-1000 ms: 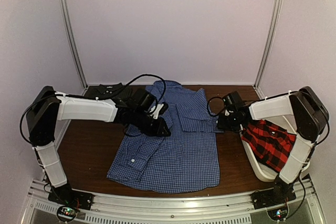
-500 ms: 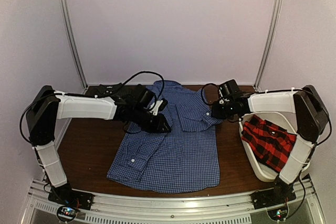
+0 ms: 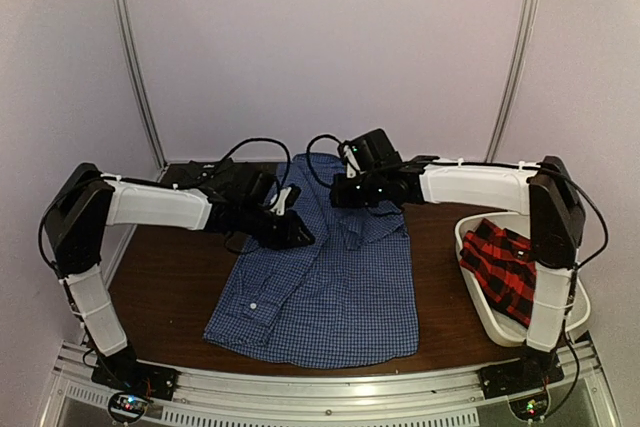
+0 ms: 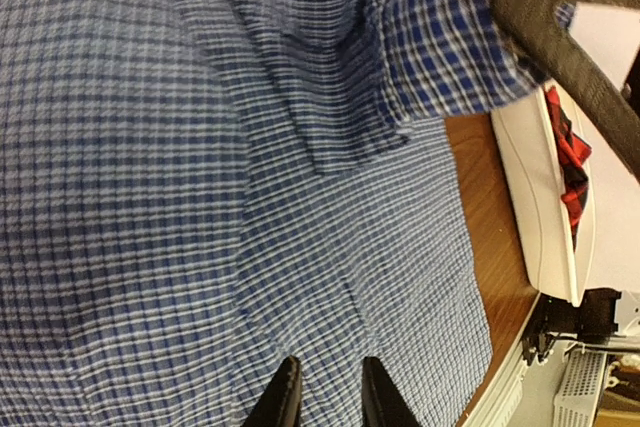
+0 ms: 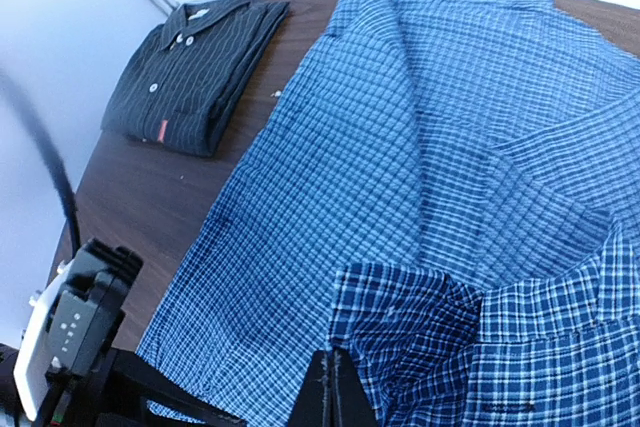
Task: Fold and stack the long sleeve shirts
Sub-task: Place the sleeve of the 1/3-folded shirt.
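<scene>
The blue gingham shirt (image 3: pixel 330 287) lies spread on the wooden table, collar at the back. My left gripper (image 3: pixel 298 235) hangs over its left-middle part; in the left wrist view its slightly parted tips (image 4: pixel 325 395) hover above the cloth (image 4: pixel 200 147). My right gripper (image 3: pixel 345 192) is shut on the shirt's right sleeve cuff (image 5: pixel 430 337) and holds it lifted over the chest (image 5: pixel 330 167). The red-and-black plaid shirt (image 3: pixel 505 267) lies in the tub. The dark charcoal shirt (image 5: pixel 195 62), with an orange tag (image 5: pixel 163 130), lies folded at the back left.
The white plastic tub (image 3: pixel 510 337) stands at the table's right edge and also shows in the left wrist view (image 4: pixel 535 197). Bare brown table (image 3: pixel 160 287) lies left of the blue shirt. Metal frame posts stand at the back corners.
My right gripper has swung left from beside the tub to over the shirt's chest, carrying the sleeve cuff across. My left gripper has shifted slightly left and back over the shirt.
</scene>
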### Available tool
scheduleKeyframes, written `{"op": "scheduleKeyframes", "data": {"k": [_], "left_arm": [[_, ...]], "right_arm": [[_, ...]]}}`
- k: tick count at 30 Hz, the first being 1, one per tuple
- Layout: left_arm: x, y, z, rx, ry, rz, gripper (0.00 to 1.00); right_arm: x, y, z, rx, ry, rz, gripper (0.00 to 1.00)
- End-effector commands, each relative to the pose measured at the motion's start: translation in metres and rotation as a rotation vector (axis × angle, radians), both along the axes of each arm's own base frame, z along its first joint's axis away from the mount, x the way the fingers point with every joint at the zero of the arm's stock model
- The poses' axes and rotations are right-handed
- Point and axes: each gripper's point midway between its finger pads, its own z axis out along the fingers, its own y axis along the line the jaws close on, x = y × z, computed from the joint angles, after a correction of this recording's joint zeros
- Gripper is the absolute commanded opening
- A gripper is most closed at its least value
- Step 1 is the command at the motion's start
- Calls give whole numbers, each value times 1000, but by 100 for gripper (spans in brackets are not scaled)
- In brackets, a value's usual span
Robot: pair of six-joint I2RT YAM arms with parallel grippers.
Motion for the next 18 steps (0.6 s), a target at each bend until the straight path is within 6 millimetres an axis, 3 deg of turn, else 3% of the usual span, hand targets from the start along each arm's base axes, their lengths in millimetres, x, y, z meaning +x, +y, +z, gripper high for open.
{"op": "scheduleKeyframes", "data": {"k": [1, 4, 7, 15, 18], "left_arm": [[14, 33, 6, -82, 12, 127, 24], [14, 55, -2, -110, 40, 184, 26], [12, 62, -7, -123, 48, 190, 30], [22, 51, -12, -185, 59, 197, 40], [27, 46, -12, -223, 54, 203, 43]], "right_arm": [[-17, 56, -31, -19, 65, 115, 0], [-27, 90, -52, -30, 98, 184, 0], [-31, 107, -50, -21, 95, 219, 2], [-35, 108, -28, 11, 65, 232, 7], [-39, 103, -23, 20, 63, 234, 16]]}}
